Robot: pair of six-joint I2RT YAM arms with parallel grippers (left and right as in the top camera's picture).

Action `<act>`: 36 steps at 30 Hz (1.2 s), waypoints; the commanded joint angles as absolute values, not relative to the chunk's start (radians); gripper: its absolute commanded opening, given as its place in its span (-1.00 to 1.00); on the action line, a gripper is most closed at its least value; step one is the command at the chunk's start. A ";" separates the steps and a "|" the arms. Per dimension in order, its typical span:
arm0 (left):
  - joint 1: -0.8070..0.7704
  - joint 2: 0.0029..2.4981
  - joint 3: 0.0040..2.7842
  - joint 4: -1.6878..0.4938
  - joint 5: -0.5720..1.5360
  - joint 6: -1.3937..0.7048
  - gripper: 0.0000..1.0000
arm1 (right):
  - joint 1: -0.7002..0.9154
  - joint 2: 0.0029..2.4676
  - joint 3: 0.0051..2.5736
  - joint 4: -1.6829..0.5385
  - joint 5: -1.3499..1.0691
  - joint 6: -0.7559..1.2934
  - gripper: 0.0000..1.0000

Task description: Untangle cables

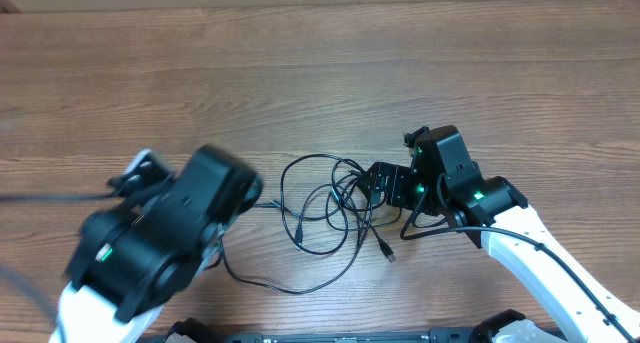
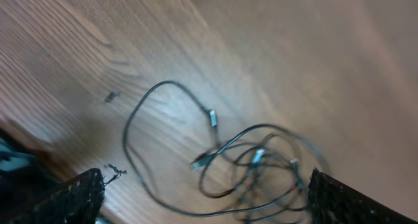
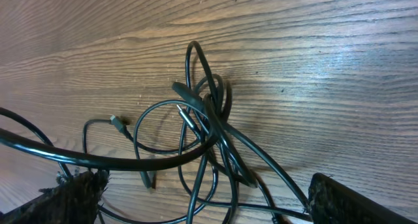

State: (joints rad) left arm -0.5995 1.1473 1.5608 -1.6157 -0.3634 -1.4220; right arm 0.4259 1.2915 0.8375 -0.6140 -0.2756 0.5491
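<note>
The cables [image 1: 330, 208] lie in a loose tangle of thin black loops at the table's middle, with plug ends near the bottom and one strand trailing toward the lower left. My right gripper [image 1: 385, 186] is open at the tangle's right edge, its fingers straddling several strands [image 3: 209, 139]. My left gripper [image 1: 235, 188] is open and hovers left of the tangle; its view shows the loops and silver-tipped plugs [image 2: 248, 162] below and ahead, blurred.
The wooden table [image 1: 320, 73] stretches beyond the cables. The thicker black arm cable [image 1: 560, 263] runs along the white right arm. A dark rail lies at the front edge [image 1: 350, 335].
</note>
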 commanded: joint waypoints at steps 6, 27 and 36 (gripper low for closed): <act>-0.595 1.350 1.573 -1.610 -0.316 -1.227 0.99 | 0.424 1.291 0.837 -0.611 -0.372 0.454 1.00; -0.400 1.426 1.573 -1.319 0.045 -0.511 0.99 | 0.424 1.310 0.836 -0.610 -0.212 0.410 0.81; -0.384 1.431 1.573 -1.320 0.063 -0.445 0.99 | 0.425 1.449 0.835 -0.549 -0.245 0.410 0.47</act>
